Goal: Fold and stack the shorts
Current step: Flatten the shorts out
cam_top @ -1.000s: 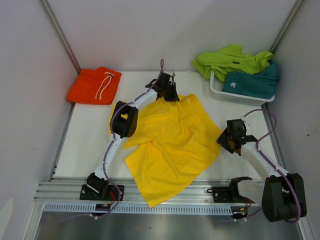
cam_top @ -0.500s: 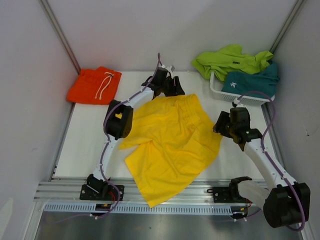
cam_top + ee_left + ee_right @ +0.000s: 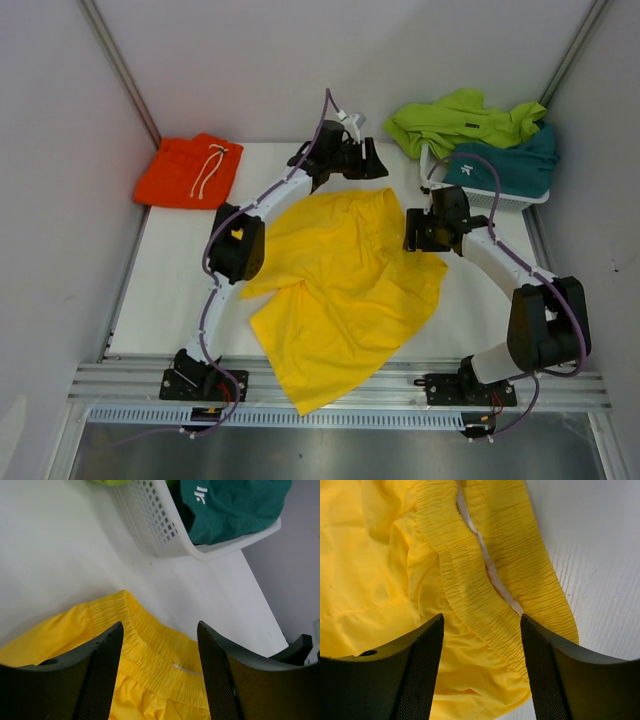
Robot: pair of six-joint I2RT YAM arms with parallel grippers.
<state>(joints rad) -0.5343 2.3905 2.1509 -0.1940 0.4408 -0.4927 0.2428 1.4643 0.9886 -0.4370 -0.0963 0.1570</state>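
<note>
Yellow shorts (image 3: 340, 290) lie spread flat in the middle of the table, waistband at the far right. My left gripper (image 3: 372, 160) hovers open above the far end of that waistband (image 3: 150, 645), nothing between its fingers. My right gripper (image 3: 413, 232) hangs open over the waistband's right end (image 3: 480, 605), also holding nothing. Folded orange shorts (image 3: 190, 170) lie at the far left corner. Lime green shorts (image 3: 455, 118) and teal shorts (image 3: 500, 165) rest in the white basket (image 3: 440, 185).
The white mesh basket (image 3: 155, 525) stands at the far right corner, close to my left gripper. Grey walls enclose the table on three sides. A metal rail (image 3: 340, 385) runs along the near edge under the shorts' hem.
My left gripper let go of the yellow waistband, opened and moved up and to the right. My right arm swung in from the right to the waistband's right end, opening wider.
</note>
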